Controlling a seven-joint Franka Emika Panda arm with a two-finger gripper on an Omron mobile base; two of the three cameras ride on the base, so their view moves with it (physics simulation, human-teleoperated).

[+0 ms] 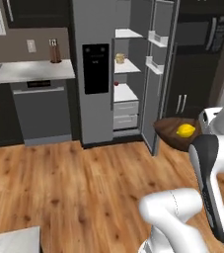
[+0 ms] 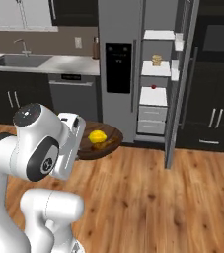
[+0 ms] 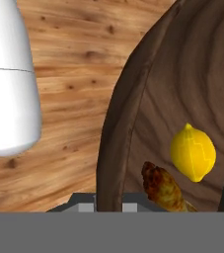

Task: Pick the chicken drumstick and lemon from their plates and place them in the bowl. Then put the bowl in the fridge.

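Gripper [image 3: 108,200] pinching the rim of the bowl [image 3: 133,123], fingers mostly hidden under it, probably clamped tight. Bowl held up over the wood floor [image 1: 69,183], carrying 2 items: lemon [image 3: 193,152] and chicken drumstick [image 3: 164,187] side by side. Beyond, the fridge [image 1: 96,74] stands with its door [image 1: 159,74] open, white shelves [image 1: 126,64] showing.

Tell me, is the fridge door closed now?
No, the fridge stands with its door swung open, showing the white inner shelves.
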